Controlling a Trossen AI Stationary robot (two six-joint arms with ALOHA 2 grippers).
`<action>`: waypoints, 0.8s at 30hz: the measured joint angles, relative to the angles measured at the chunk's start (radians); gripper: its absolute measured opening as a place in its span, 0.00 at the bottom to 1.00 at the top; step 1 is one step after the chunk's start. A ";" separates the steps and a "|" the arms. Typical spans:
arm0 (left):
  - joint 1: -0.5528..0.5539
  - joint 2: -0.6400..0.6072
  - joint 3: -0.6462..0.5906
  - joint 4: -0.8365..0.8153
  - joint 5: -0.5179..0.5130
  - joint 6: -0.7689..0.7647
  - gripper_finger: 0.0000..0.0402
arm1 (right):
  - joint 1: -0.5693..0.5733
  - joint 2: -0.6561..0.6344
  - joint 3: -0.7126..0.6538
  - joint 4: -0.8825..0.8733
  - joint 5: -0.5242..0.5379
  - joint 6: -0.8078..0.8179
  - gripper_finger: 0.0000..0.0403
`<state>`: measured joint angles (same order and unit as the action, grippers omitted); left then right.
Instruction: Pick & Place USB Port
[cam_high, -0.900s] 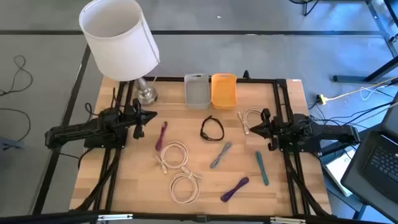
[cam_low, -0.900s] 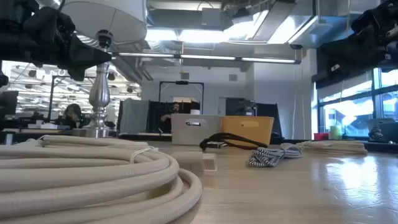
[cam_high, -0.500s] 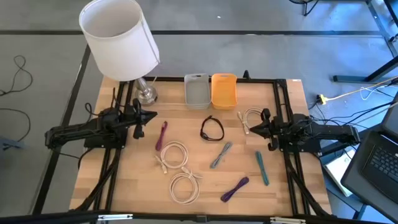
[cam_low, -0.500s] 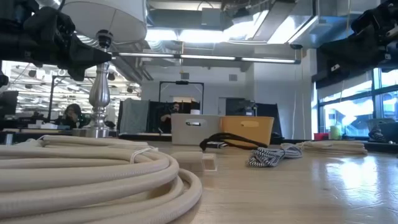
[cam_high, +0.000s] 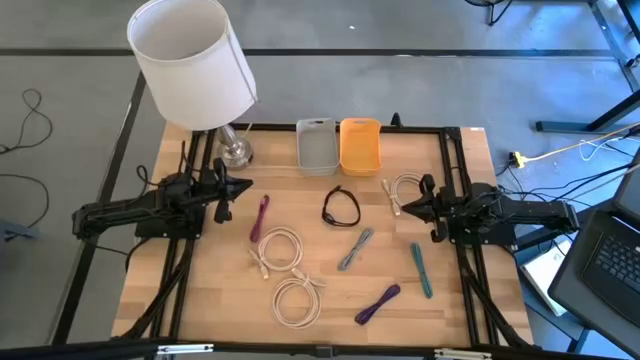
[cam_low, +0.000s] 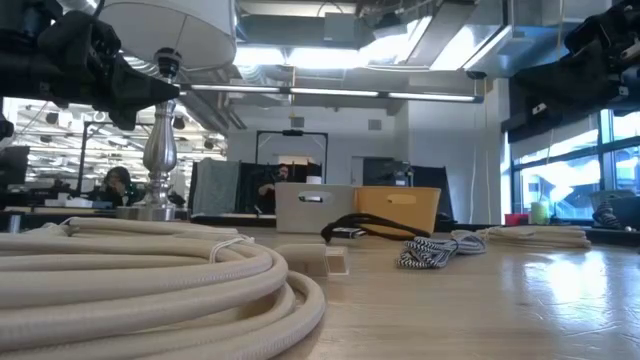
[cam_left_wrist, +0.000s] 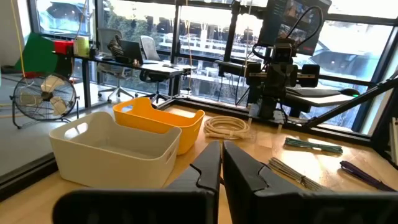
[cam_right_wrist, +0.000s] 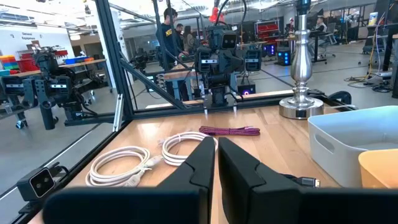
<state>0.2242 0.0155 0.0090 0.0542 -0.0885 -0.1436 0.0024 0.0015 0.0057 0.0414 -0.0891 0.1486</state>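
Several coiled USB cables lie flat on the wooden table: a maroon one (cam_high: 262, 215), a black one (cam_high: 341, 207), a grey striped one (cam_high: 355, 249), a teal one (cam_high: 421, 270), a purple one (cam_high: 377, 304) and three white coils (cam_high: 280, 250) (cam_high: 298, 298) (cam_high: 405, 190). A grey bin (cam_high: 316, 145) and an orange bin (cam_high: 360, 144) stand at the far edge. My left gripper (cam_high: 240, 187) (cam_left_wrist: 221, 165) hovers shut over the table's left side, above the maroon cable's far end. My right gripper (cam_high: 405, 207) (cam_right_wrist: 216, 158) hovers shut near the right-hand white coil.
A lamp with a white shade (cam_high: 190, 60) and a silver base (cam_high: 236, 150) stands at the far left corner, close to my left arm. Black frame rails (cam_high: 450, 170) run along both table sides. Bare wood lies between the cables near the table's middle and its near edge.
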 joint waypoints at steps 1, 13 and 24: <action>0.000 0.000 0.000 0.000 0.000 0.000 0.02 | 0.000 0.000 0.000 0.000 0.000 0.000 0.06; 0.000 0.000 0.000 0.000 0.000 0.000 0.03 | 0.000 0.000 0.000 0.000 0.000 0.000 0.06; 0.000 0.000 0.000 0.000 0.000 0.000 0.02 | 0.000 0.000 0.000 0.011 0.002 -0.032 0.06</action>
<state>0.2241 0.0154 0.0086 0.0544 -0.0883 -0.1436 0.0025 0.0017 0.0055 0.0521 -0.0869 0.1169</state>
